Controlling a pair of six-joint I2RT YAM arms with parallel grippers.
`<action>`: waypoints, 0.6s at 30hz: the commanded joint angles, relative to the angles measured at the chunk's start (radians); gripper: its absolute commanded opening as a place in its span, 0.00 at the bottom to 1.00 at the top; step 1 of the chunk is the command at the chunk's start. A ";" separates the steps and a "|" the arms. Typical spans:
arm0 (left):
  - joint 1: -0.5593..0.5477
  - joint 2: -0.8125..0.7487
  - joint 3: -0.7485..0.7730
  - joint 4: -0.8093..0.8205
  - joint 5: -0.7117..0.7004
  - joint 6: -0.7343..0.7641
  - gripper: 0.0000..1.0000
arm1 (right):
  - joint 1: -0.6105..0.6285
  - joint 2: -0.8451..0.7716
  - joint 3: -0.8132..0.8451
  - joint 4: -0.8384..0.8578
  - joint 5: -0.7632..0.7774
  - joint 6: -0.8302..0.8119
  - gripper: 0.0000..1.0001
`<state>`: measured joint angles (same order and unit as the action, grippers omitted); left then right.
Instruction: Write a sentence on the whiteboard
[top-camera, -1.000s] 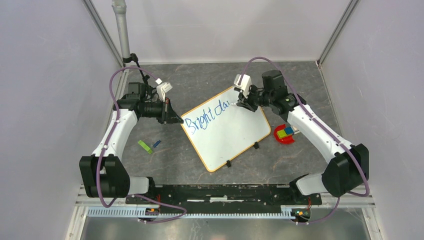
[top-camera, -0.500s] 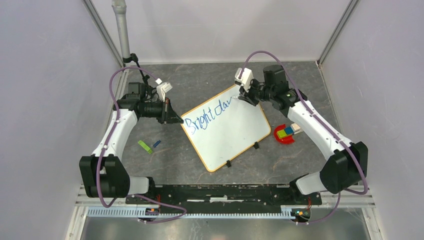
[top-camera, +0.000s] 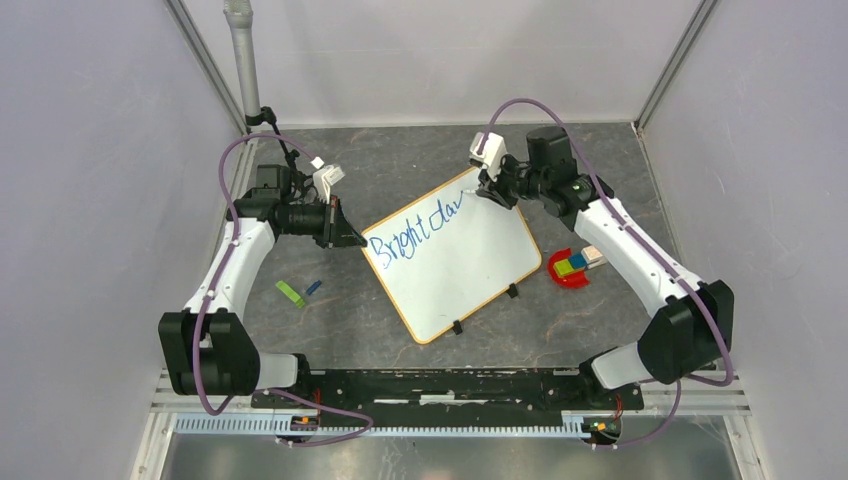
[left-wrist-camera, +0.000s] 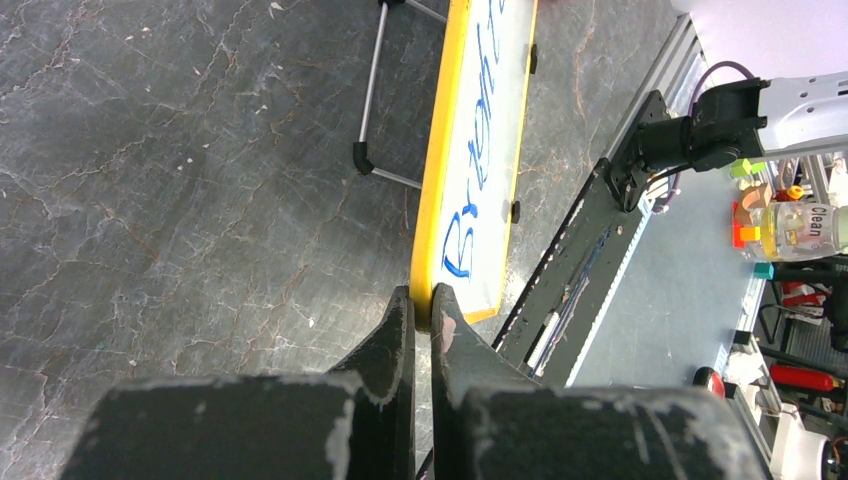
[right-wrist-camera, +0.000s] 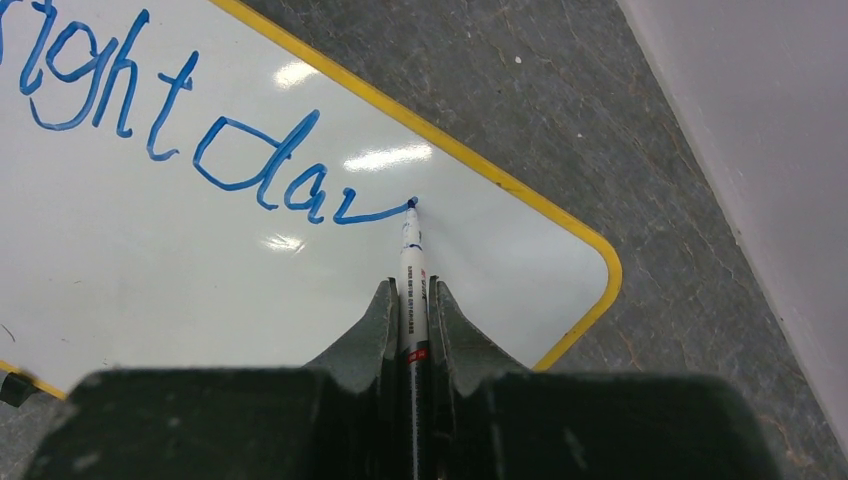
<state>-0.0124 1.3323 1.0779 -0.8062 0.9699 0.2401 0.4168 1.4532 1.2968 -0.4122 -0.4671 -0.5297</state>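
The left pincer (left-wrist-camera: 421, 305) points to 3 o'clock, clamped on the whiteboard (left-wrist-camera: 478, 150) corner. The right pincer (right-wrist-camera: 411, 300) points to 9 o'clock, gripping a marker (right-wrist-camera: 411, 258).

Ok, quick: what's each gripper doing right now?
Left gripper: closed on the whiteboard corner.
Right gripper: closed on the marker, tip touching the whiteboard.

Mid-surface (top-camera: 400, 160): whiteboard (top-camera: 455, 270), set diagonal. On its far-left part: lettering (top-camera: 405, 235). At board's left corner: left tool (top-camera: 356, 240). At far corner: right tool (top-camera: 490, 195) w/ marker (right-wrist-camera: 411, 250), tip on board. Left of board: two small items (top-camera: 292, 292). Right: block toy (top-camera: 570, 268).
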 joint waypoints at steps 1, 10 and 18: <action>-0.021 0.006 0.007 -0.021 -0.030 0.103 0.02 | -0.003 -0.039 -0.042 -0.016 -0.010 -0.020 0.00; -0.023 -0.003 0.005 -0.021 -0.030 0.102 0.02 | -0.002 -0.086 -0.129 -0.042 -0.021 -0.038 0.00; -0.026 -0.001 0.005 -0.021 -0.026 0.105 0.02 | 0.028 -0.114 -0.184 -0.059 -0.060 -0.038 0.00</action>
<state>-0.0139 1.3323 1.0782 -0.8059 0.9703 0.2401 0.4210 1.3537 1.1339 -0.4438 -0.5056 -0.5560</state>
